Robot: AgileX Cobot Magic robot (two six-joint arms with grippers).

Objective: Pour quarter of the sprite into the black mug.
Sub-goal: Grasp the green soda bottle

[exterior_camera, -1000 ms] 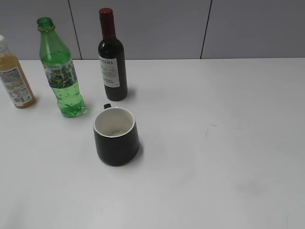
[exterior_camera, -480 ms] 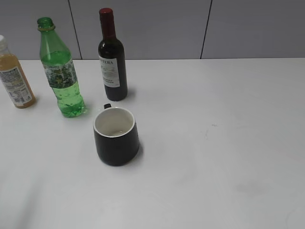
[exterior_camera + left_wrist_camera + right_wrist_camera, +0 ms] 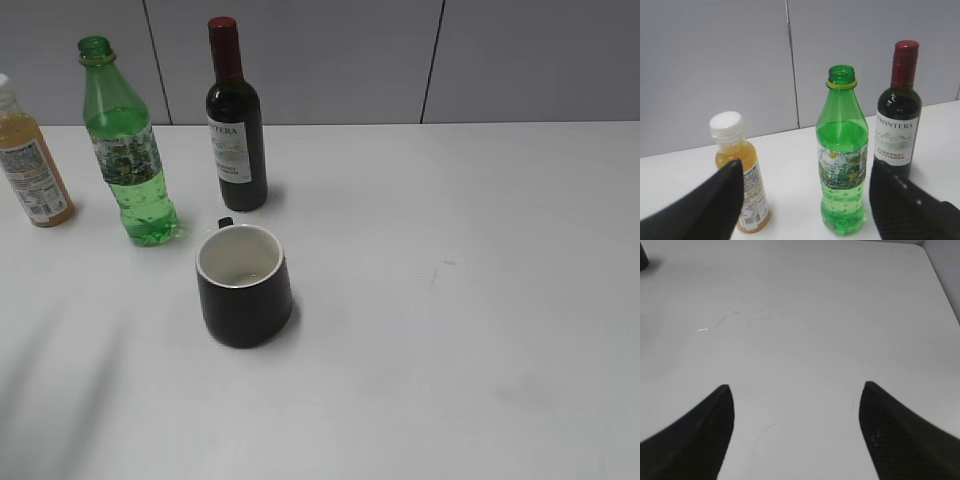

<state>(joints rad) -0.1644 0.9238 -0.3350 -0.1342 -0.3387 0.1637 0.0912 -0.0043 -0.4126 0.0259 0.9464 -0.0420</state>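
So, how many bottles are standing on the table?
3, all upright along the back left of the table: the orange juice bottle at the left edge, the sprite next to it, and the wine bottle right of that, behind the black mug. None seems hidden.

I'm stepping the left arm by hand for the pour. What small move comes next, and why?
Probably ease the left gripper forward toward the sprite bottle. Its fingers are open and empty, the uncapped bottle stands upright framed between them, not yet reached, and the black mug waits upright nearby.
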